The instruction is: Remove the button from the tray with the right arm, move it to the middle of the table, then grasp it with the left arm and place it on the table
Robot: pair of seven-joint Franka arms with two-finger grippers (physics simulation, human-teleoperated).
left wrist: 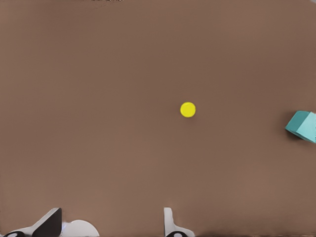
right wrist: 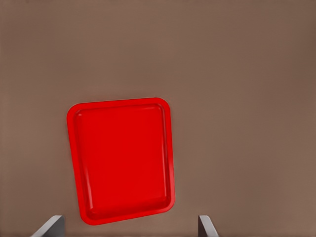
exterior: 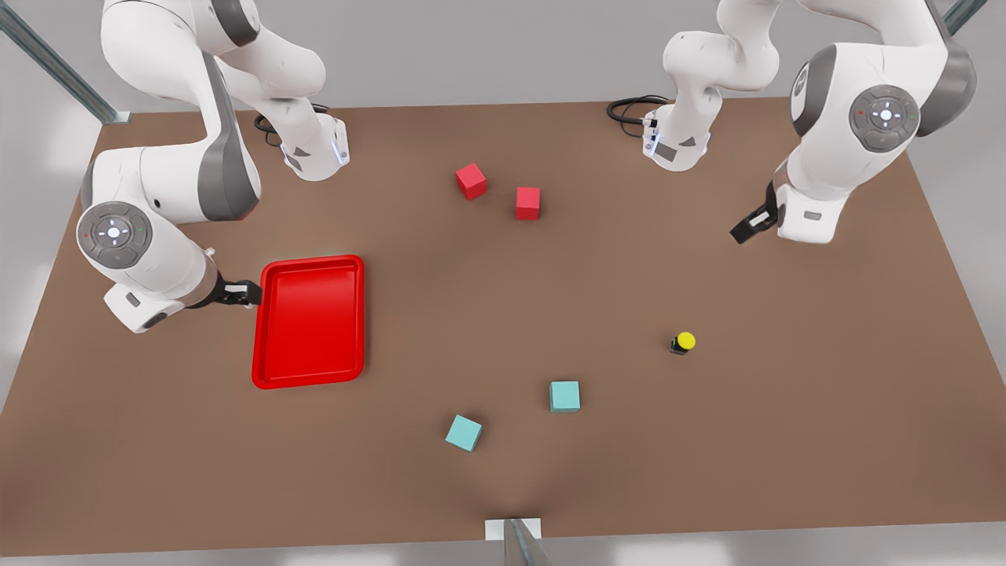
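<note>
1. Button [exterior: 684, 343]: small dark body, round yellow cap, upright on the table [exterior: 786, 440], well away from the tray [exterior: 309, 321], toward the front view's right.
2. Left gripper [exterior: 743, 231] hangs above the table, fingers spread, holding nothing.
3. Right gripper [exterior: 250, 293] hangs beside the tray's edge, fingers spread, holding nothing.

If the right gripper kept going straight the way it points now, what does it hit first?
Likely the tray: the right gripper, open, points at its near rim from the front view's left. Height is unclear; it may be above the rim.
</note>
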